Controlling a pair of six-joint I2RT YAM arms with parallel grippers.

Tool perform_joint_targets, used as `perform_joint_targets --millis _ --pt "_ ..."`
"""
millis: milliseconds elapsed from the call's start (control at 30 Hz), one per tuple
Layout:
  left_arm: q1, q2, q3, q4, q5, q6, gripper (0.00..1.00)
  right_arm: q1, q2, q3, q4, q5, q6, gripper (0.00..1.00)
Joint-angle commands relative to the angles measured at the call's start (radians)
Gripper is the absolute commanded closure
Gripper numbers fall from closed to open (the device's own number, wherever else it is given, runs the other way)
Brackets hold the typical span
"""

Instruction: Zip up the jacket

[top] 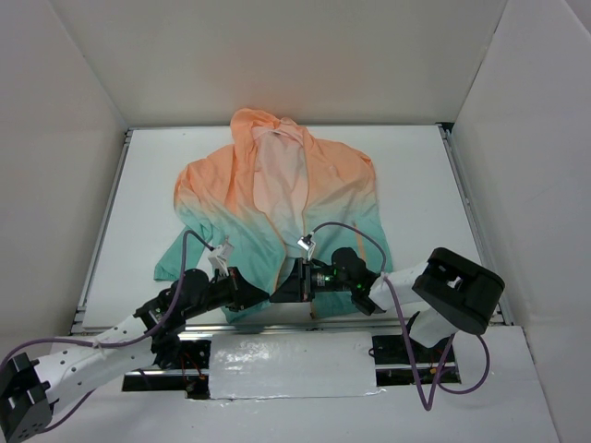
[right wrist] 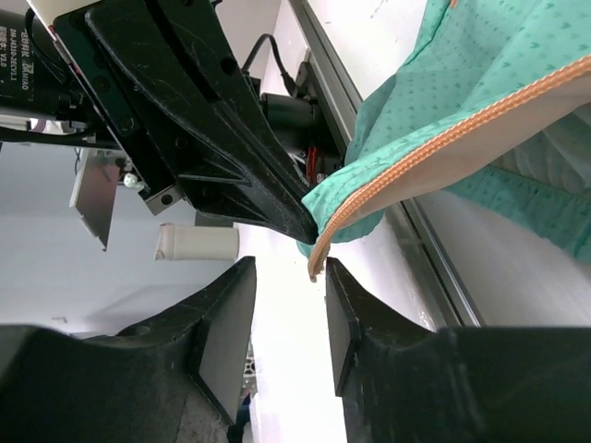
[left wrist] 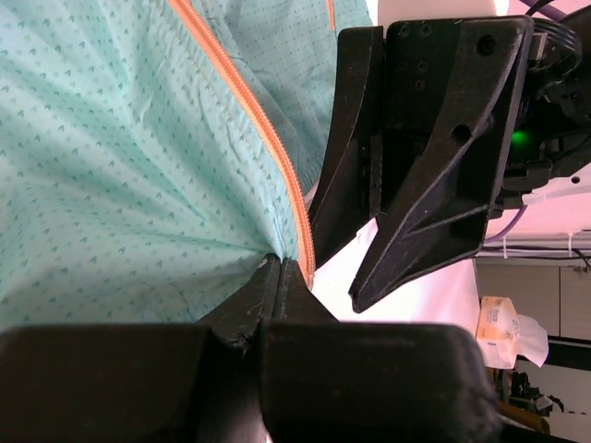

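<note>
Pinching the bottom edge of the jacket (top: 277, 198) beside the orange zipper (left wrist: 270, 149) with the left gripper (left wrist: 280, 265) squeezed tight, right gripper (right wrist: 288, 269) partly open next to the zipper end. Looks thin, light, soft and slippery, so best grabbed right at the zipper. Spread flat on a smooth white table (top: 416, 175), hood (top: 263, 125) far off, white walls (top: 277, 55) close around.

Left arm (top: 102, 341) is reaching in low from the near-left corner, with the left gripper (left wrist: 280, 272) pinching fully closed on the hem of the jacket (left wrist: 120, 166). Right arm (top: 420, 277) is folding in from the right with its wrist lying low. The right gripper (right wrist: 290, 277) is pointing leftward, jaws parted, tips facing the left gripper's tips at close range.
</note>
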Motion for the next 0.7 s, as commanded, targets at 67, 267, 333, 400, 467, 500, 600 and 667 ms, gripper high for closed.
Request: perform_joint_targets --millis 67,267,333,400,467,500,600,667 --pt "-0.004 -0.008 0.015 0.055 0.011 -0.008 1.0 -0.001 0.006 0.025 0.016 0.024 -0.016 0.59" --pt "-0.004 -0.003 0.013 0.084 0.028 -0.013 1.0 -0.001 0.044 0.028 0.062 0.029 -0.004 0.73" --pt "-0.004 -0.008 0.012 0.09 0.032 -0.014 1.0 0.0 0.058 0.025 0.088 0.03 0.004 0.78" --pt "-0.004 -0.009 0.009 0.093 0.038 -0.014 1.0 -0.003 0.069 0.023 0.108 0.033 0.015 0.87" --pt "-0.004 -0.009 0.007 0.093 0.04 -0.014 1.0 -0.001 0.076 0.02 0.137 0.033 0.025 0.95" --pt "-0.004 -0.009 0.007 0.089 0.039 -0.013 1.0 -0.003 0.079 0.019 0.142 0.033 0.027 1.0" --pt "-0.004 -0.014 0.016 0.055 0.02 -0.013 0.88 -0.003 0.073 0.016 0.148 0.029 0.027 1.0" --pt "-0.004 -0.019 0.024 0.023 0.003 -0.011 0.67 -0.003 0.063 0.014 0.141 0.026 0.019 1.0"
